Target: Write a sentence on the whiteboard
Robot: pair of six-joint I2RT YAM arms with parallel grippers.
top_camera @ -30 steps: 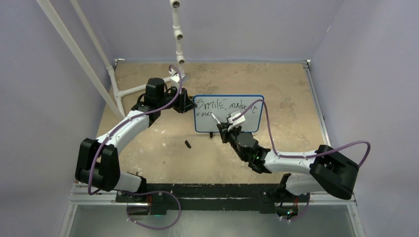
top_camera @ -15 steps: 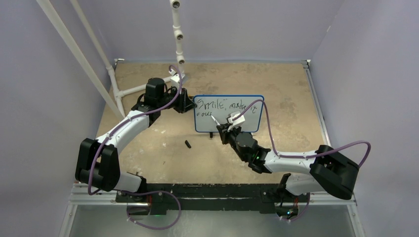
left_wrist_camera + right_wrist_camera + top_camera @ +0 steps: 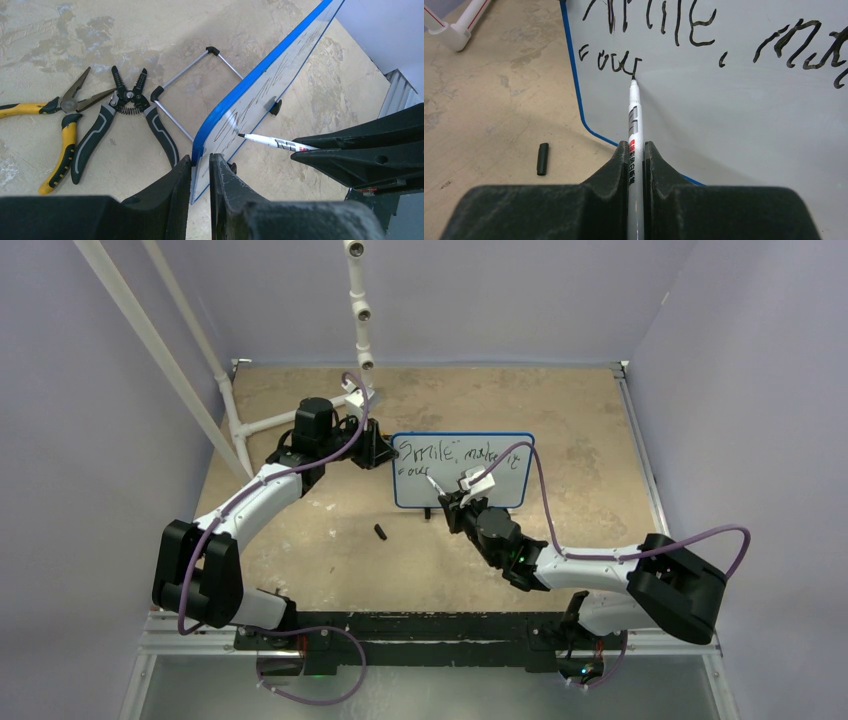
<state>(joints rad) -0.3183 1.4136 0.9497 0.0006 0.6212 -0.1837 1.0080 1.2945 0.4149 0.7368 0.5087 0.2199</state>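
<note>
- Right gripper (image 3: 636,150) is clamped on a white marker (image 3: 633,117); the marker's black tip touches the whiteboard (image 3: 749,130) at the end of the lower line of writing.
- Left gripper (image 3: 200,162) has its fingers pinched on the board's blue frame, at about 10 o'clock on the board in the top view.
- That whiteboard stands tilted near the middle of the table (image 3: 600,440), slightly toward 12 o'clock.
- On it the sentence (image 3: 430,453) runs in two lines: the upper reads roughly "Smile, make it", and the lower is a few letters at the board's 8 o'clock.
- One short black cylinder (image 3: 380,532) lies on the table at 7 o'clock from the board, apart from it.
- Behind the board lie yellow pliers (image 3: 60,135) and black wire strippers (image 3: 125,120), side by side.
</note>
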